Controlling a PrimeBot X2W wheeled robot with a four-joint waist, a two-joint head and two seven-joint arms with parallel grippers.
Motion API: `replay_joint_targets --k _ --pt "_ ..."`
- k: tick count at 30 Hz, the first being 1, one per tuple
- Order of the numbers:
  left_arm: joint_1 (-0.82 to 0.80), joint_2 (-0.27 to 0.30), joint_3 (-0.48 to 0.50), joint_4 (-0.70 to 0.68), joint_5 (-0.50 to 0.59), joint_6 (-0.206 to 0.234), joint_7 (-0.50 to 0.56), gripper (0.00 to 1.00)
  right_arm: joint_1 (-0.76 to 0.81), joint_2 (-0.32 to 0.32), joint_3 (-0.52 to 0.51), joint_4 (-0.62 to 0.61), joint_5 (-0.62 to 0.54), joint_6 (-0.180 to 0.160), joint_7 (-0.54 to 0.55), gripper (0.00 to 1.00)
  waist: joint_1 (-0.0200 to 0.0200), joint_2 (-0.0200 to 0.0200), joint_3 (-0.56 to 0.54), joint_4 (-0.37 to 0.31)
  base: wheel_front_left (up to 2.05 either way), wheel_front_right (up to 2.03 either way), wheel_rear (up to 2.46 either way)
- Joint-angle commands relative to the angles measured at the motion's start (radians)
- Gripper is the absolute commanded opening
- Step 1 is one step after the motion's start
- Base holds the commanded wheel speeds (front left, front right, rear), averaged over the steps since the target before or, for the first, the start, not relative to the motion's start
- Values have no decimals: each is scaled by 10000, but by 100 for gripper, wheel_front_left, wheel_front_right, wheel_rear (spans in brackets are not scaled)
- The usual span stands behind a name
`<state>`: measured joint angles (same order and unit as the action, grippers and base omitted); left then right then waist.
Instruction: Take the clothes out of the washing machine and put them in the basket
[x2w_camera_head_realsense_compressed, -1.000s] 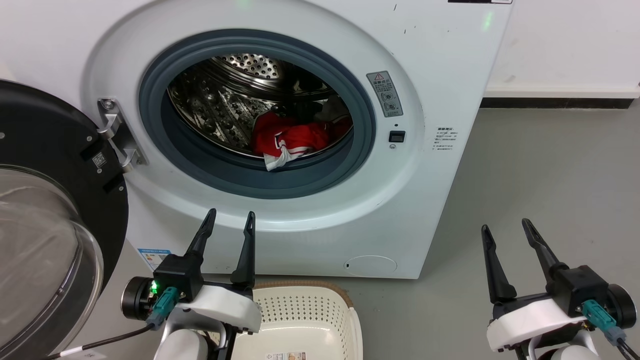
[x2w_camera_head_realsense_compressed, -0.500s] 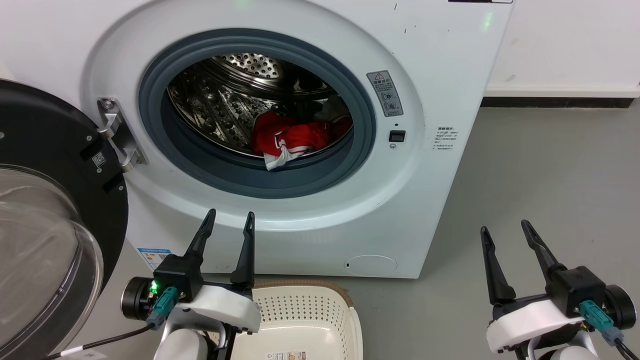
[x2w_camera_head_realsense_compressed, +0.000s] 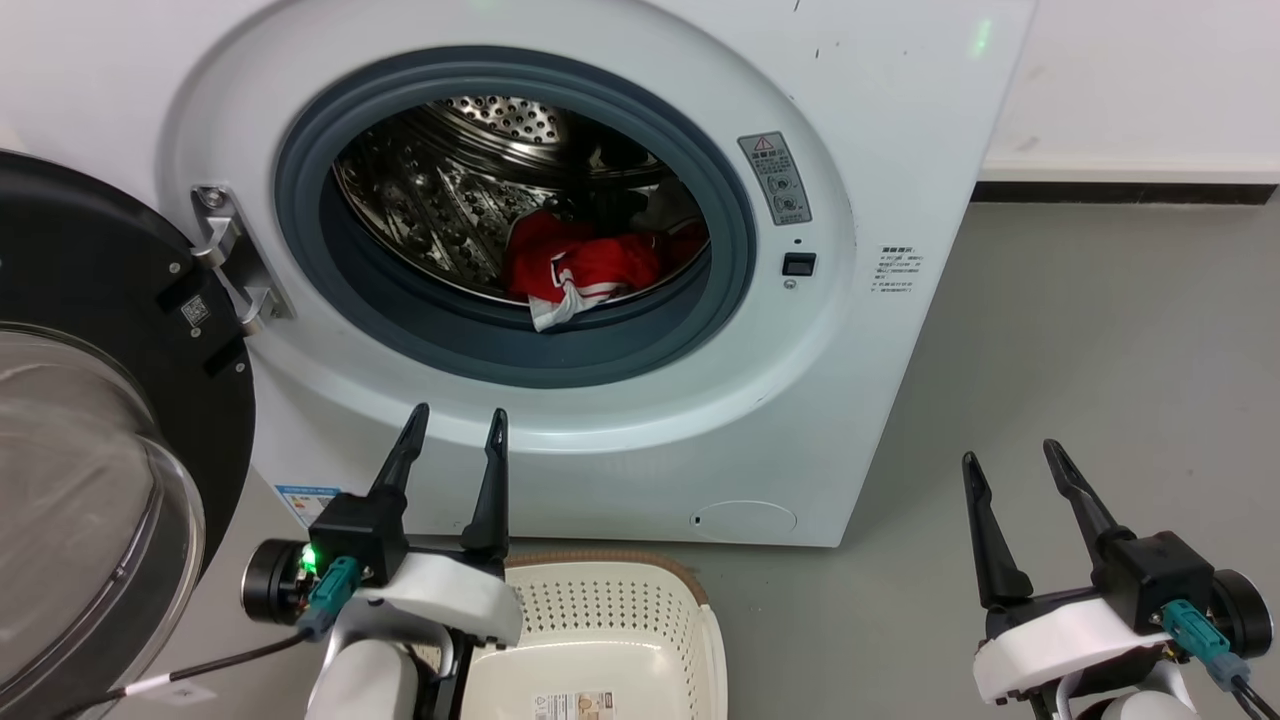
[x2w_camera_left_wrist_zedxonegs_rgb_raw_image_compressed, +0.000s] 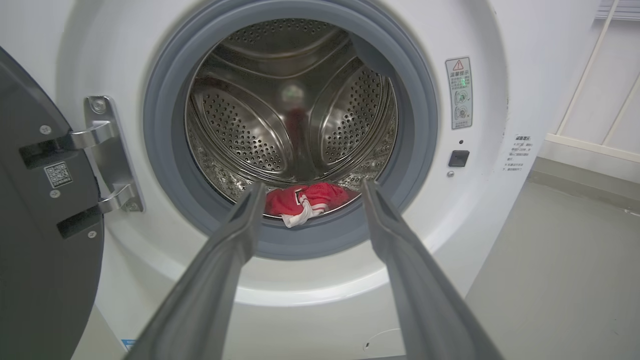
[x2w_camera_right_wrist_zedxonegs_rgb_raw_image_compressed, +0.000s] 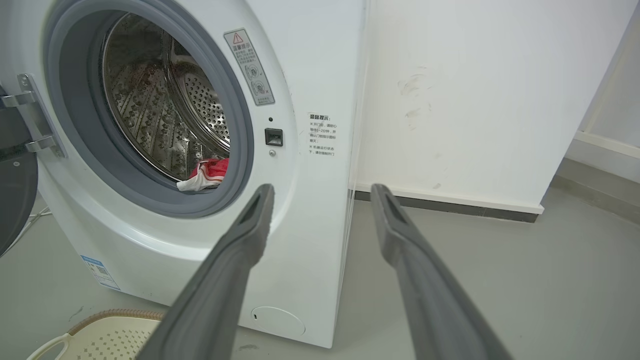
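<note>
The white washing machine (x2w_camera_head_realsense_compressed: 880, 120) stands in front of me, its round black-framed door (x2w_camera_head_realsense_compressed: 90, 300) swung open to the left. Red clothes (x2w_camera_head_realsense_compressed: 585, 265) with white trim lie at the drum's front lip, also seen as the clothes (x2w_camera_left_wrist_zedxonegs_rgb_raw_image_compressed: 307, 197) and the clothes (x2w_camera_right_wrist_zedxonegs_rgb_raw_image_compressed: 210, 172) in the wrist views. The cream basket (x2w_camera_head_realsense_compressed: 610, 620) sits on the floor below the machine; a corner of the basket (x2w_camera_right_wrist_zedxonegs_rgb_raw_image_compressed: 100, 335) shows too. My left gripper (x2w_camera_head_realsense_compressed: 455, 418) is open below the door ring, beside the basket. My right gripper (x2w_camera_head_realsense_compressed: 1010, 455) is open and empty over the floor at lower right.
Grey floor (x2w_camera_head_realsense_compressed: 1100, 350) stretches to the right of the machine up to a white wall with a dark skirting (x2w_camera_head_realsense_compressed: 1130, 190). The door's metal hinge (x2w_camera_head_realsense_compressed: 225, 255) juts out at the left of the opening.
The head view has shifted slightly, so the machine sits a little higher and the basket shows more. Both grippers hold nearly the same pose, still open.
</note>
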<state>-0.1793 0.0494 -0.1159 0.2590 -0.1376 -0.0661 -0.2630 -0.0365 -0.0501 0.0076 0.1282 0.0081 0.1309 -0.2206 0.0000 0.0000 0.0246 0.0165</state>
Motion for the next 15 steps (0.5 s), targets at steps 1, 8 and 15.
replay_joint_targets --k 1,8,15 --pt "-180 16 0 5 28 38 -27 100 -42 -1 8 -42 11 -3 -46 100 0 0 68 -3 0 0 0" --pt "-1060 13 35 274 136 112 -27 100 -468 -1 227 -390 39 -5 -14 100 0 0 862 -218 0 0 0" --pt "-2649 64 235 1275 246 -29 -27 100 -996 0 473 -739 132 -3 22 100 0 0 1960 -672 0 0 0"
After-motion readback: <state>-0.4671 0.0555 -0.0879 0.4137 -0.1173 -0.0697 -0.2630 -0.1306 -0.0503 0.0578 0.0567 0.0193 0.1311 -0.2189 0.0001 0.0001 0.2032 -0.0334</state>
